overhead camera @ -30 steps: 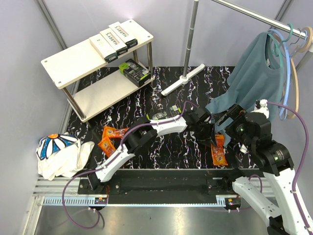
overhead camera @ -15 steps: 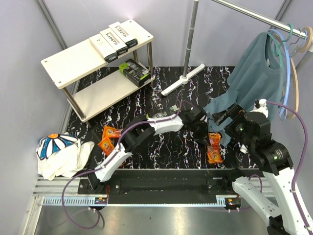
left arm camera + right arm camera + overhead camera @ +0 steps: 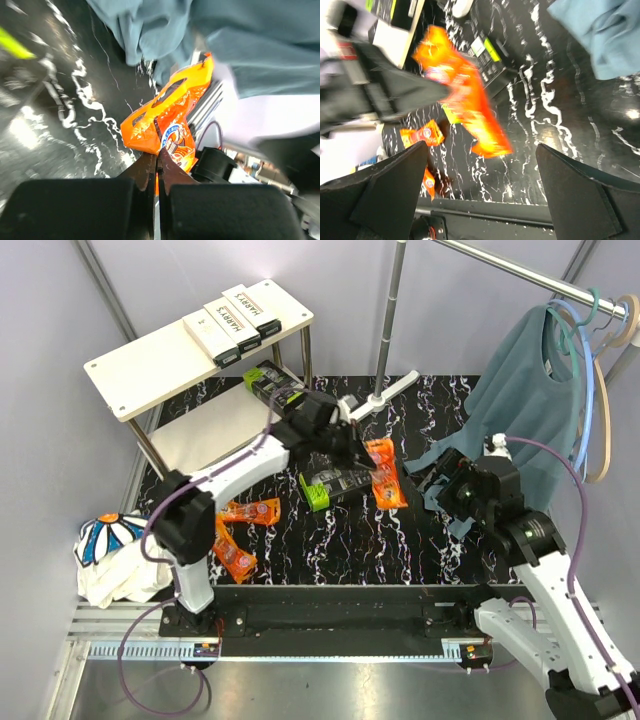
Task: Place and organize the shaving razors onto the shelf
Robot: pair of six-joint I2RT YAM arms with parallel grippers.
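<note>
My left gripper (image 3: 360,452) is shut on an orange crinkly packet (image 3: 386,473) and holds it above the black marbled table, right of the shelf (image 3: 150,365). The left wrist view shows the packet (image 3: 170,120) pinched between the closed jaws of that gripper (image 3: 157,157). My right gripper (image 3: 440,478) is open and empty; in its wrist view (image 3: 482,170) the held packet (image 3: 465,90) is blurred. A black-and-lime pack (image 3: 335,485) lies under the packet. Two orange packets (image 3: 250,510) (image 3: 232,550) lie front left. White HARRY'S boxes (image 3: 235,320) sit on the top board, and a black-and-lime pack (image 3: 272,382) on the lower one.
A metal clothes rail (image 3: 395,300) stands behind, with its white T-shaped foot (image 3: 375,400) on the table. A teal shirt (image 3: 530,380) hangs on hangers at the right and shows in the left wrist view (image 3: 225,40). A daisy-print cloth (image 3: 120,550) lies at front left.
My left gripper closed on the orange packet near the right gripper, lifted it and swung back-left toward the shelf. The black-and-lime pack on the table is now uncovered. The right arm shifted slightly.
</note>
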